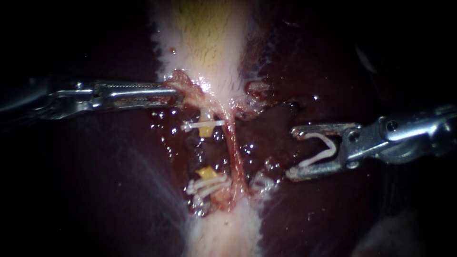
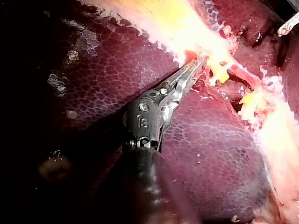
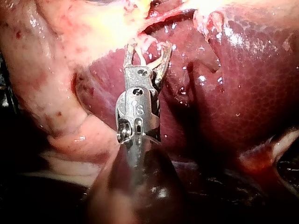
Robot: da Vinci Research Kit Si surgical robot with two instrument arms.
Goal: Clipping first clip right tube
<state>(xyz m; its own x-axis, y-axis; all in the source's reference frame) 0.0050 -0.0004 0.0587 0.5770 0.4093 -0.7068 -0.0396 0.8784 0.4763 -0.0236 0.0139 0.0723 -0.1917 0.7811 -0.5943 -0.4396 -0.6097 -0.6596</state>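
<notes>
White clip (image 1: 320, 150), one, in right instrument (image 1: 293, 153).

Looks like a surgical training bench: bare liver (image 1: 119, 190) in the dark, white clips (image 1: 202, 125) on a tube (image 1: 207, 172) upon it, left instrument (image 1: 175, 93) and right instrument (image 1: 293, 153) over it.

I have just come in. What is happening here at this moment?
The left instrument has its jaws shut on tissue at the lower end of the gallbladder and holds it. The right instrument carries an open white clip between its jaws and stands beside the right tube, not yet around it. The left tube already bears clips.
</notes>
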